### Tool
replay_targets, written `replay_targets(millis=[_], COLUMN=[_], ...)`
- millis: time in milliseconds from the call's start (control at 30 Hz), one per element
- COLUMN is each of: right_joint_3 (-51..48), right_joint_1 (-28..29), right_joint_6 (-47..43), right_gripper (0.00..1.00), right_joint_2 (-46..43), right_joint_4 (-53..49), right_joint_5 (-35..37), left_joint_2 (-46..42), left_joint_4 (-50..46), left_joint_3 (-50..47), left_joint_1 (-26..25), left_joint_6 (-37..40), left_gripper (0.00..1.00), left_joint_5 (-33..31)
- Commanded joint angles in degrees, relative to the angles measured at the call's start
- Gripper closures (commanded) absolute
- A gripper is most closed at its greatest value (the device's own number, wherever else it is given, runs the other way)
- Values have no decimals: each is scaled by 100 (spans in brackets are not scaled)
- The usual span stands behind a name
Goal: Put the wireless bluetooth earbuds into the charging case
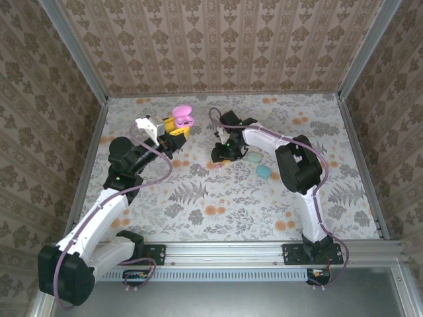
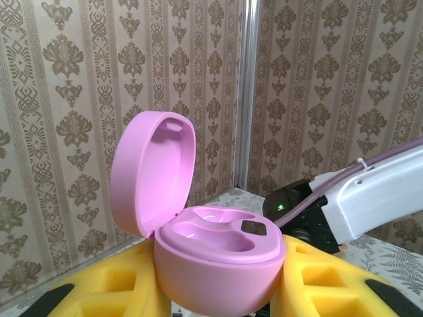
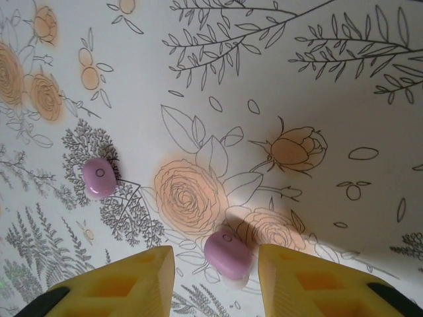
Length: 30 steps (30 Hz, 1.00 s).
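Observation:
The pink charging case (image 2: 218, 264) is held upright between the yellow foam fingers (image 2: 86, 297) of my left gripper (image 2: 221, 300), which is shut on it. Its lid (image 2: 155, 172) stands open and both wells are empty. From above, the case (image 1: 182, 117) sits at the back of the table, left of centre. My right gripper (image 3: 215, 267) is open and low over the table. One pinkish-purple earbud (image 3: 228, 254) lies on the cloth between its fingers, closer to the right finger (image 3: 310, 284). A second earbud (image 3: 99, 177) lies further off to the left. In the overhead view the right gripper (image 1: 223, 153) points down.
A mint case (image 1: 254, 157) and a blue case (image 1: 263, 172) lie shut just right of the right gripper. The floral tablecloth (image 1: 218, 205) is bordered by wallpapered walls with metal rails (image 1: 92, 112). The right arm (image 2: 370, 198) stands close beside the pink case.

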Motion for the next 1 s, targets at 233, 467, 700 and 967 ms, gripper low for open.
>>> replay_targets(millis=[233, 467, 700, 967], right_joint_3=[193, 77, -56, -179], right_joint_1=[15, 23, 61, 118], right_joint_6=[-133, -211, -198, -161], right_gripper=[59, 60, 62, 64], right_joint_2=[339, 345, 164, -62], right_joint_4=[-123, -19, 132, 140], right_joint_5=[-367, -611, -971, -1142], left_joint_2=[15, 8, -22, 7], left_joint_4=[37, 36, 2, 20], left_joint_3=[125, 113, 131, 143], left_joint_1=[22, 20, 5, 5], left_joint_6=[57, 38, 53, 49], left_gripper=[68, 68, 68, 68], left_joint_5=[44, 73, 58, 69])
